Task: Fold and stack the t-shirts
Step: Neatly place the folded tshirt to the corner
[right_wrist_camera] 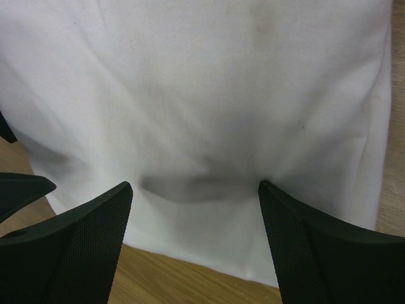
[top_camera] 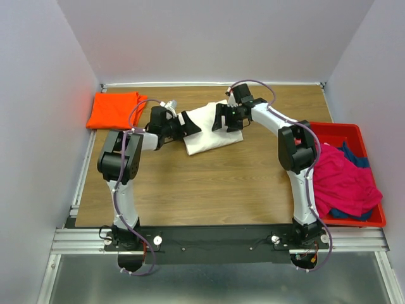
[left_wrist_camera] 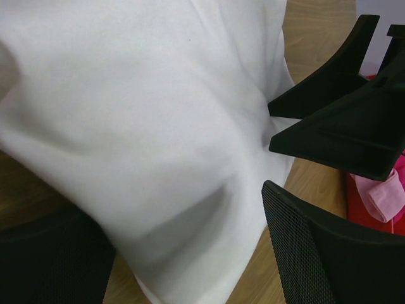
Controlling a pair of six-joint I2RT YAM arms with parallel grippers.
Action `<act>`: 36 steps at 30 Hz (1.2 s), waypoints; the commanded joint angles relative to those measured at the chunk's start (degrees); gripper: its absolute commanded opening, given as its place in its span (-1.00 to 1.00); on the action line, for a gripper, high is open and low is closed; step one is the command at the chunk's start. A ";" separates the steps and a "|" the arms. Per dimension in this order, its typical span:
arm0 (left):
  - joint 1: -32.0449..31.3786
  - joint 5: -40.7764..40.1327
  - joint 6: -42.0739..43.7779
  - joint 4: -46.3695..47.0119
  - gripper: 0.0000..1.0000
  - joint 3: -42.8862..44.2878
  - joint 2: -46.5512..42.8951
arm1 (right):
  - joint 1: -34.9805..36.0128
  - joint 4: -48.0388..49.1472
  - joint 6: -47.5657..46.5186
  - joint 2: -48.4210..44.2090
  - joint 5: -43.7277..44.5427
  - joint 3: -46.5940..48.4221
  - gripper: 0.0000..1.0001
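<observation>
Wood table [top_camera: 190, 190] | white t-shirt [top_camera: 207, 132] lies crosswise, right end farther | left jaws, right jaws spread wide

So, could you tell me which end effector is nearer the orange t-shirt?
Left. The left end effector meets the white t-shirt on the side facing the orange t-shirt; the right end effector is at its far side.

A wood-grain tabletop [top_camera: 209, 183] spreads before me, pale walls [top_camera: 209, 38] on three sides. A red plastic bin [top_camera: 338, 127] sits at its right edge; a metal rail [top_camera: 215, 239] runs along the near side.
</observation>
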 commanded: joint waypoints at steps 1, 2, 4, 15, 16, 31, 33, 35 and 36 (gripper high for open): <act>-2.27 -2.01 -0.46 -6.91 0.84 1.14 3.98 | 0.26 -5.38 -0.81 0.33 0.92 -2.84 0.74; -2.45 -2.10 -0.63 -7.08 0.82 1.84 4.16 | 0.35 -5.38 -0.81 0.24 0.65 -2.92 0.74; -2.89 -2.28 -1.16 -7.52 0.78 2.90 4.86 | 0.44 -5.38 -0.81 0.16 0.48 -3.19 0.73; -3.50 -10.07 1.20 -19.11 -0.67 11.76 7.58 | 0.88 -5.38 -1.60 -0.55 0.47 -4.24 0.72; -3.42 -10.97 2.17 -20.69 -0.75 12.56 7.67 | 0.88 -5.47 -1.77 -0.72 0.56 -4.42 0.72; -0.08 -27.94 32.39 -43.82 -1.00 28.21 1.26 | 0.88 -5.91 -2.48 -8.19 4.25 -9.34 0.73; 0.88 -28.47 38.37 -46.27 -1.00 30.49 0.12 | 0.88 -5.99 -2.30 -9.07 4.34 -10.74 0.73; 1.59 -29.95 43.27 -49.25 -1.00 33.56 -0.06 | 0.79 -5.99 -2.22 -10.21 4.60 -12.06 0.73; 1.68 -30.14 44.53 -50.32 -1.00 34.62 0.11 | 0.88 -5.99 -2.13 -10.48 4.61 -12.41 0.73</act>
